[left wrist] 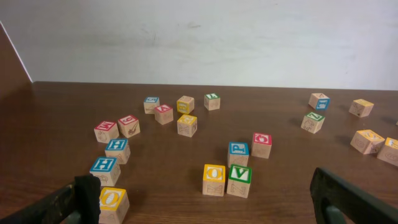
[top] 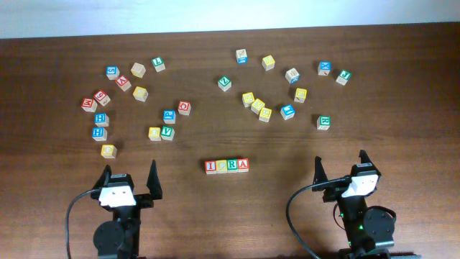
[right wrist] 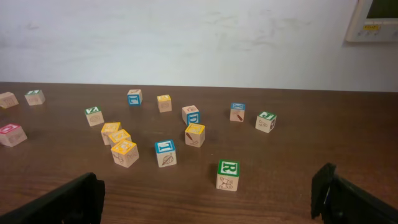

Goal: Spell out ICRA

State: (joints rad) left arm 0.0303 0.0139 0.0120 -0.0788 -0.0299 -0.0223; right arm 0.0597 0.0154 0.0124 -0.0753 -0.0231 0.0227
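Note:
Four wooden cubes stand touching in a row at the table's front middle: a red "I" [top: 210, 167], a yellow "C" [top: 221, 166], a green "R" [top: 232, 165] and a red "A" [top: 243, 165]. My left gripper [top: 130, 173] rests open at the front left, well left of the row, with nothing between its fingers. At the front right, my right gripper [top: 340, 161] is open and empty too, well right of the row. Neither wrist view shows the row. Each wrist view shows its own wide-apart fingers [left wrist: 87, 196] [right wrist: 324, 186] and many loose cubes.
Several loose letter cubes lie scattered across the far half of the table. A yellow "O" cube [left wrist: 112, 204] sits by my left finger, with a yellow "O" [left wrist: 214, 179] and green "V" [left wrist: 239, 180] ahead. Another green "R" cube [right wrist: 227, 174] stands ahead of my right gripper.

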